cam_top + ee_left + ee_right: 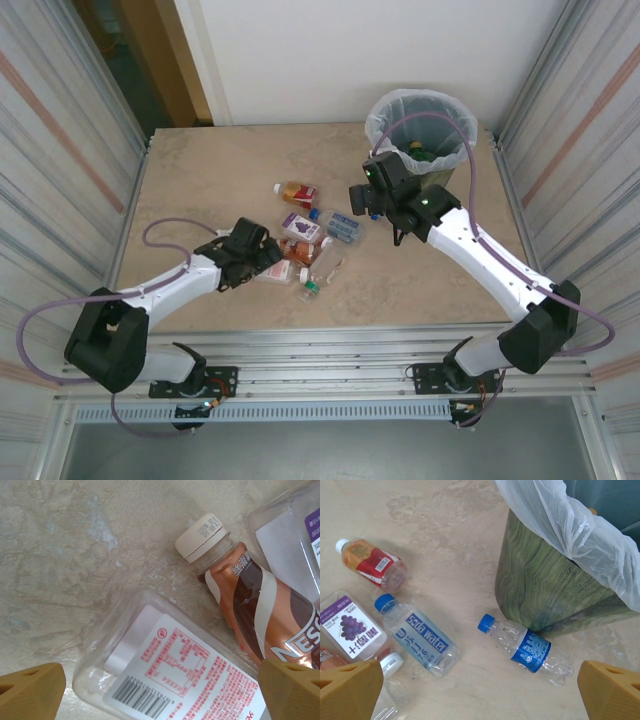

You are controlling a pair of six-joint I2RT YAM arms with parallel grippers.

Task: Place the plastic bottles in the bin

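Left jaws: spread, we straddle the red-print bottle [170, 675] for a pinch.
Right jaws: spread, empty, we face the blue-label bottle [527, 650] by the bin [535, 585].

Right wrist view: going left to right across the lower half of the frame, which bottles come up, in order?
In order: purple grape-label bottle → soda water bottle → crushed blue-label bottle, lying at the foot of the bin. The amber red-label bottle and the white-capped bottle overlap these sideways, so they are left out.
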